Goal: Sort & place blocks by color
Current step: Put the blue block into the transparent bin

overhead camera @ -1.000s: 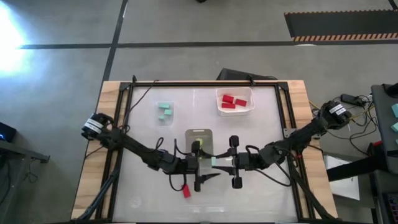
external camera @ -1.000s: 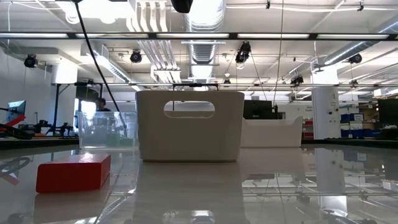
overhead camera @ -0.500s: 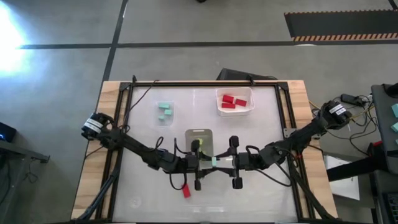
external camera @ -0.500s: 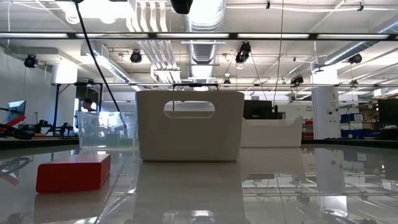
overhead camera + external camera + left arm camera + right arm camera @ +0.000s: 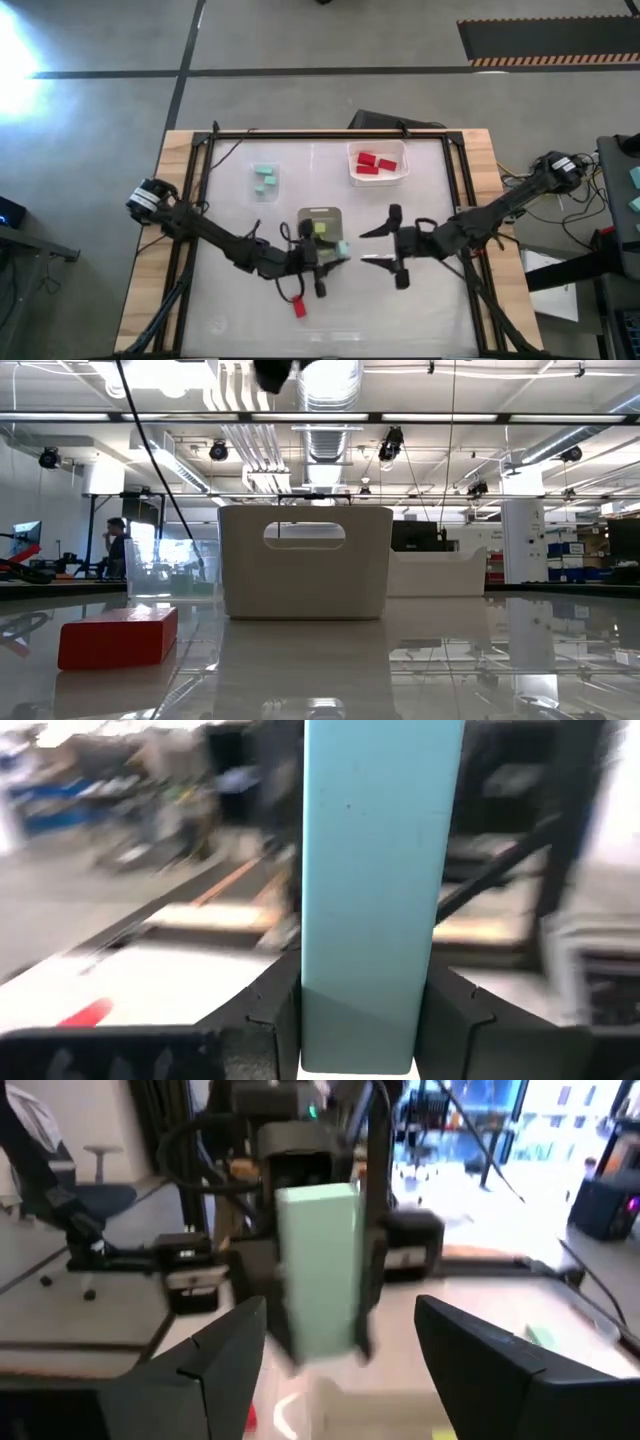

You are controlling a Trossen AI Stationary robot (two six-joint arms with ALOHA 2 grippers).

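High view is showing the left gripper [image 5: 335, 252] clamping a teal block [image 5: 342, 249] near table centre, well off at 7 o'clock of the white bin [image 5: 321, 228]. Right gripper [image 5: 371, 247] is standing released, fingers spread, at 3 o'clock of the block, apart from it.

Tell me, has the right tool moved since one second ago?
Yes. The right tool has let go and backed away to the right of the middle bin; the left tool holds the teal block.
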